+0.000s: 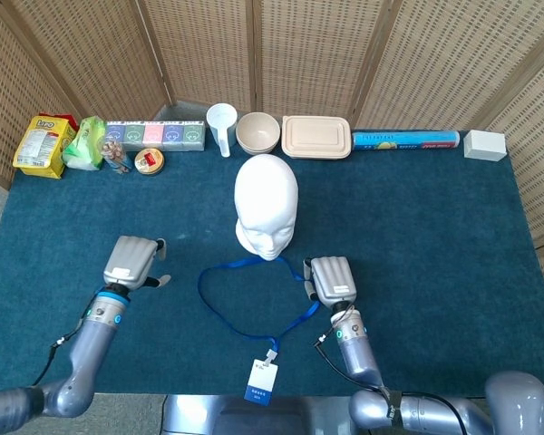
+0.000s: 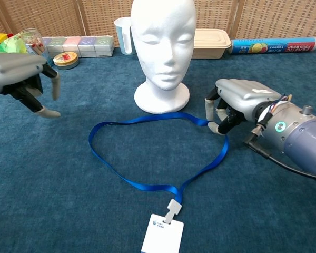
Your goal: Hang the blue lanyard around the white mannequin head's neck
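A blue ribbon lanyard (image 2: 147, 153) lies in an open loop on the dark-blue carpeted tabletop (image 1: 435, 236), just in front of the white foam mannequin head (image 1: 267, 204), which stands upright w/ its face toward the robot. The loop's far edge runs close by the head's round base; its near end narrows to a clip & a white ID card (image 1: 262, 381) lying flat at the tabletop's front edge. Nothing hangs round the neck yet.

The right hand (image 2: 233, 103) sits low at the loop's right bend, palm down, fingers (image 2: 216, 127) curled toward the strap; whether they actually pinch it can't be told from either view. The left hand (image 2: 22, 79) hovers well left of the loop, fingers apart, holding nothing.

Along the back, l. to r.: yellow snack bag (image 1: 43, 145), green packet (image 1: 86, 142), row of pastel boxes (image 1: 154, 134), small round tin (image 1: 149, 161), white cup (image 1: 221, 128), beige bowl (image 1: 257, 132), beige lidded food container (image 1: 316, 137), blue roll of food wrap (image 1: 405, 140), white box (image 1: 484, 145).
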Controlling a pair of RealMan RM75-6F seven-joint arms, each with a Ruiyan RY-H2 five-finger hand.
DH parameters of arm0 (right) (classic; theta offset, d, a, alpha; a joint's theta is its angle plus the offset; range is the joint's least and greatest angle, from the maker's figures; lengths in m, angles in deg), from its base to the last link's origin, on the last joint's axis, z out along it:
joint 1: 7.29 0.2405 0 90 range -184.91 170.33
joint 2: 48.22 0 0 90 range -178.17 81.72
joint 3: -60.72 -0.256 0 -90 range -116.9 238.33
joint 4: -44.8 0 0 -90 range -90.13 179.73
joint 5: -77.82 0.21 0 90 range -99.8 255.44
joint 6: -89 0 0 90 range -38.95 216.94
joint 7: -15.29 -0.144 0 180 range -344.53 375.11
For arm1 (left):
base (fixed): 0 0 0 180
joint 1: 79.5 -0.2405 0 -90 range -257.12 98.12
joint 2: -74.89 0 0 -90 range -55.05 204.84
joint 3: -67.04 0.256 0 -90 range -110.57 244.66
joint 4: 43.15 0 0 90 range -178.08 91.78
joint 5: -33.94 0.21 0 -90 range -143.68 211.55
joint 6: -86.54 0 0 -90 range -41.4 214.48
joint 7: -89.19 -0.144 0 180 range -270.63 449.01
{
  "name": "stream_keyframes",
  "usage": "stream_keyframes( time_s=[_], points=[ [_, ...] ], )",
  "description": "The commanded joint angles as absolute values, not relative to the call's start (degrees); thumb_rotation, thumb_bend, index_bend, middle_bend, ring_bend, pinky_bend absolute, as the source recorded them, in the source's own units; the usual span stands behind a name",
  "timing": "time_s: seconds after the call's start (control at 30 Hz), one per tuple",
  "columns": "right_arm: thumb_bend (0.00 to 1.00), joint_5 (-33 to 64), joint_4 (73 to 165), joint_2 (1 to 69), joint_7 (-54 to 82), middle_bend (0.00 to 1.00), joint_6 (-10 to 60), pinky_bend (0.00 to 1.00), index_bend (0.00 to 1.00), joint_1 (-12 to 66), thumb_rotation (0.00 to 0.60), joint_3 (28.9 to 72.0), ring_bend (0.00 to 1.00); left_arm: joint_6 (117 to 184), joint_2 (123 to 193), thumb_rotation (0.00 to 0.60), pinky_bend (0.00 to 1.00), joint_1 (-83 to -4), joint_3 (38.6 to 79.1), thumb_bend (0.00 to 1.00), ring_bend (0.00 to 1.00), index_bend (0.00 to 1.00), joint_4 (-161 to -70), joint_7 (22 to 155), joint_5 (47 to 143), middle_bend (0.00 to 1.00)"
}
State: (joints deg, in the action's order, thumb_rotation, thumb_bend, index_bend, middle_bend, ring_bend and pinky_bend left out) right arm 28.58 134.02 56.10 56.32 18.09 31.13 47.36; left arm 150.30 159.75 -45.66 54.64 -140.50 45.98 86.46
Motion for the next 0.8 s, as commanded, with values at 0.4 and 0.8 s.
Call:
stream_keyframes(
  time_s=[0.4, 0.8],
  points=[
    [0.48, 28.95, 134.26, 55.47, 55.12, 0.81, 18.68, 1.0, 0.6, 30.51, 0.596, 47.63, 1.0, 151.96, 169.01, 0.536, 1.0, -39.04, 53.08, 0.26, 1.0, 0.53, -135.83, 41.36, 75.37, 1.0],
    [0.48, 29.52, 134.13, 54.82, 54.13, 0.81, 19.13, 1.0, 0.6, 29.93, 0.594, 47.76, 1.0, 152.04, 173.34, 0.54, 1.0, -35.42, 52.32, 0.26, 1.0, 0.53, -132.31, 41.19, 70.75, 1.0]
  ],
)
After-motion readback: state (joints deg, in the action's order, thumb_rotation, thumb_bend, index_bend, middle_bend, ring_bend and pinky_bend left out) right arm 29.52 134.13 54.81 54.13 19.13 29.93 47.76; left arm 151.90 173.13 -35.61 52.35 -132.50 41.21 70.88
